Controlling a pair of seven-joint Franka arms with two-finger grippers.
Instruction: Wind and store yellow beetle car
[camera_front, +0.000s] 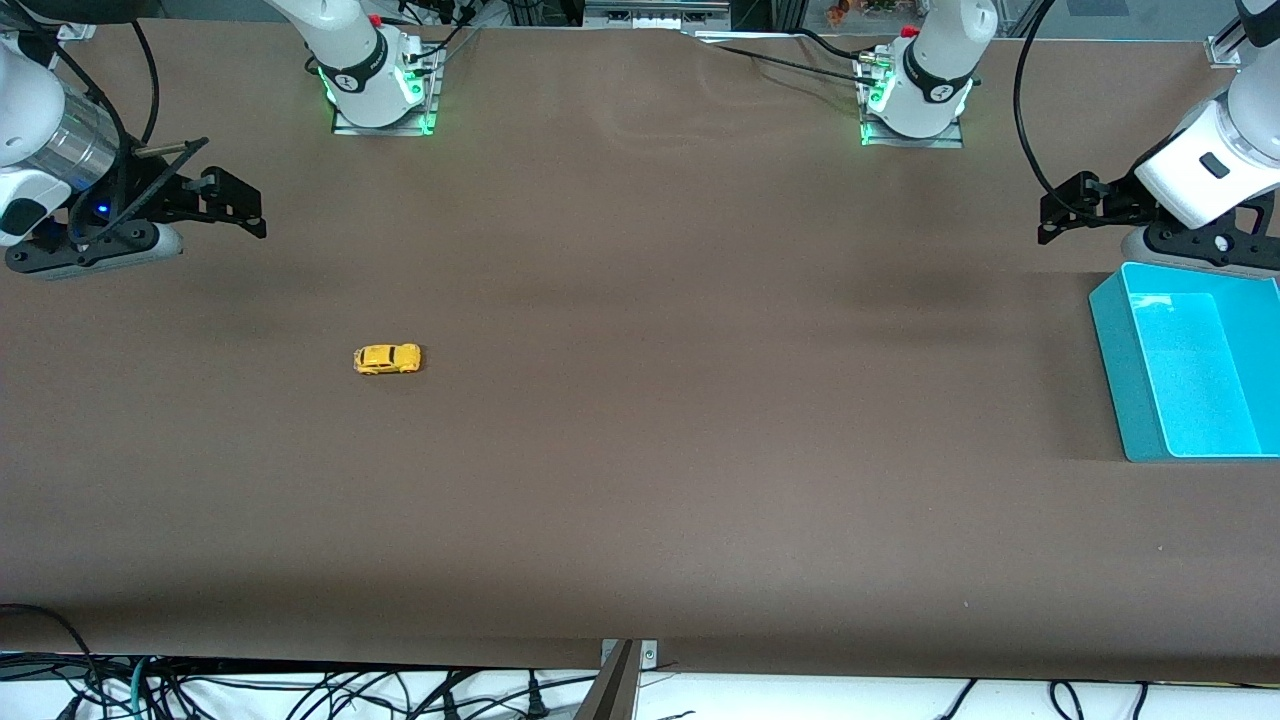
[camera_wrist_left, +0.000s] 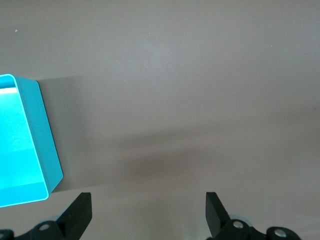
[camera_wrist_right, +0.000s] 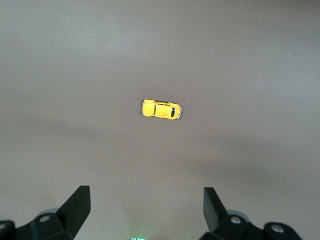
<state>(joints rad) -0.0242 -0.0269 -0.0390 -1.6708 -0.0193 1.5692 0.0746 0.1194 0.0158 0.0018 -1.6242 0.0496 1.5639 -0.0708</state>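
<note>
The yellow beetle car (camera_front: 387, 358) stands on its wheels on the brown table, toward the right arm's end; the right wrist view shows the car (camera_wrist_right: 161, 109) from above. My right gripper (camera_front: 240, 205) hangs open over the table at that end, well apart from the car, and the wrist view shows nothing between the fingers of this gripper (camera_wrist_right: 145, 194). My left gripper (camera_front: 1062, 208) hangs open over the table at the left arm's end, beside the bin; in its wrist view the gripper (camera_wrist_left: 148, 199) is empty.
An open teal bin (camera_front: 1112, 345) with nothing in it sits on the table at the left arm's end, and its wall (camera_wrist_left: 47, 135) shows in the left wrist view. Both arm bases stand along the table edge farthest from the front camera. Cables hang below the nearest edge.
</note>
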